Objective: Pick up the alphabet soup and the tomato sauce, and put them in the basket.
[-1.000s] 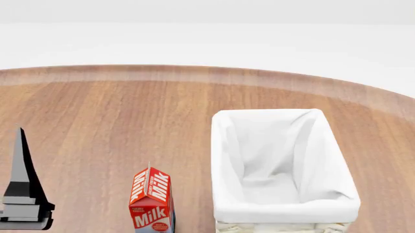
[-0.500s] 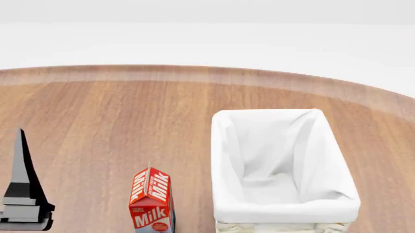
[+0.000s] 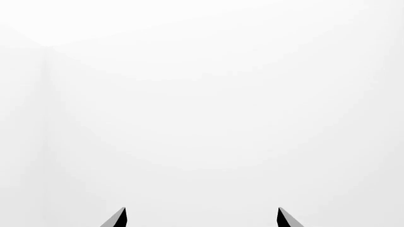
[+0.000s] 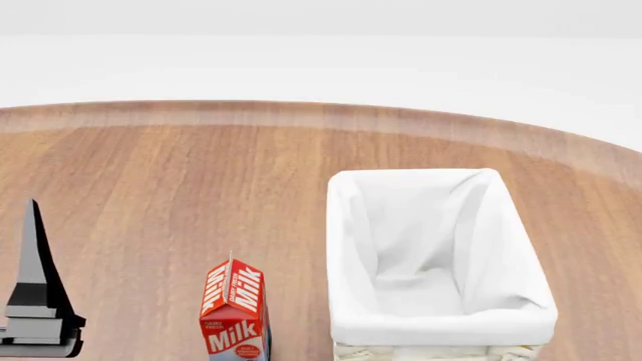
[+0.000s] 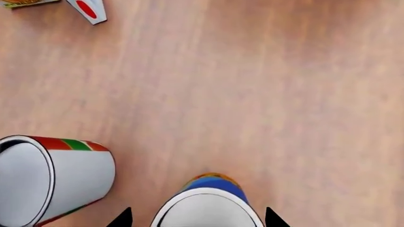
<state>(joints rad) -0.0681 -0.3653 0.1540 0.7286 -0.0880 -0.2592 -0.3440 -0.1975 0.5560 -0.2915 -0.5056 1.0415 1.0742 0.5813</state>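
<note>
Two cans sit under the right claw [image 5: 197,218] in its wrist view — the alphabet soup [image 5: 208,208] with its pale top right between the spread finger tips, and the tomato sauce [image 5: 54,182] standing just beside it on the wooden bench [image 5: 265,94]. The claw is wide, straddling the soup can, nothing gripped yet. Judging from this, the step is the descent and grasp on the soup: the can looks centred, so a straight drop should do, closing on the label well below the rim. The risk I see is the finger on the sauce side — that neighbour stands near, and any drift could nudge it. Over in the head view, the basket [image 4: 441,320] waits with nothing visible inside, its liner folded over the rim, a milk carton [image 4: 234,312] just beside it. The left claw [image 3: 200,218] points at blank white, its tips set wide and holding nothing — it plays no part for now.
</note>
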